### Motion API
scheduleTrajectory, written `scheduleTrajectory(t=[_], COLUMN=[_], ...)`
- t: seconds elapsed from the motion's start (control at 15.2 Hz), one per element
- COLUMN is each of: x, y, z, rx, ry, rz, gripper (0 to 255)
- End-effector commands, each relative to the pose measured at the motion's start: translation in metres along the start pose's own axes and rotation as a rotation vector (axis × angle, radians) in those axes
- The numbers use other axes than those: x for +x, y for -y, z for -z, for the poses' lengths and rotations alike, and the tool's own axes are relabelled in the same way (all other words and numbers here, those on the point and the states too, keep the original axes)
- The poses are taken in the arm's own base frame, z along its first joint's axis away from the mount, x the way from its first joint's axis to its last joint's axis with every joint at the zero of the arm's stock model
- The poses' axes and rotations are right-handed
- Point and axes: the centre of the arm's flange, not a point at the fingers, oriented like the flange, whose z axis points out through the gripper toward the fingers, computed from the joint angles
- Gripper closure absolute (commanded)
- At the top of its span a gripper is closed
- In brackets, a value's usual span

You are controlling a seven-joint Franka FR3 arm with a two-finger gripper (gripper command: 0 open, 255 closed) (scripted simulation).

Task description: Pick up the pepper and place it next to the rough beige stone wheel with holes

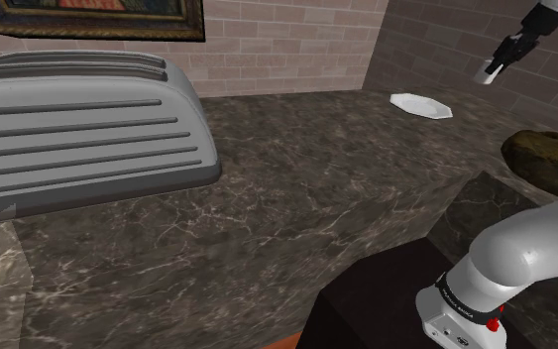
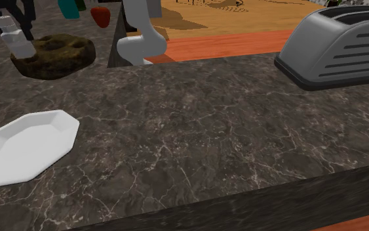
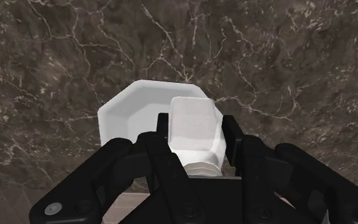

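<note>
The fingers (image 3: pixel 233 140) clamp the white pepper shaker (image 3: pixel 196 127) high above the surface (image 2: pixel 209 131), clear for carrying to the stone wheel (image 2: pixel 53 56).

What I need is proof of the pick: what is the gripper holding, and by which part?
The gripper clasps a white pepper shaker by its ribbed end; the blocky body sticks out in front.

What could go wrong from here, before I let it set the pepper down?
1. The gripper clasps the white pepper shaker well above the counter; releasing now would likely drop and topple it.
2. In the wrist view the white plate lies beneath it, not the brownish stone wheel, so lowering straight would miss the target.
3. Moving across low could clip the wheel.
</note>
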Motion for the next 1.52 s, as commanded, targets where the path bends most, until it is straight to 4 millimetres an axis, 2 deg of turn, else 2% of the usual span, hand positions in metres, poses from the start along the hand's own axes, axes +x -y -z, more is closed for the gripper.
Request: scheduleTrajectory(t=[0.0,1.06,1.12,1.45], x=[-0.011,-0.098,-0.106,-0.113], y=[-0.025,-0.215,-0.233,-0.233], z=[0.006,0.035,0.037,0.012], rx=[0.000,0.000,0.000,0.000], ry=[0.000,0.000,0.000,0.000], rz=[0.001,0.001,0.001,0.001], gripper=[255,255,255,255])
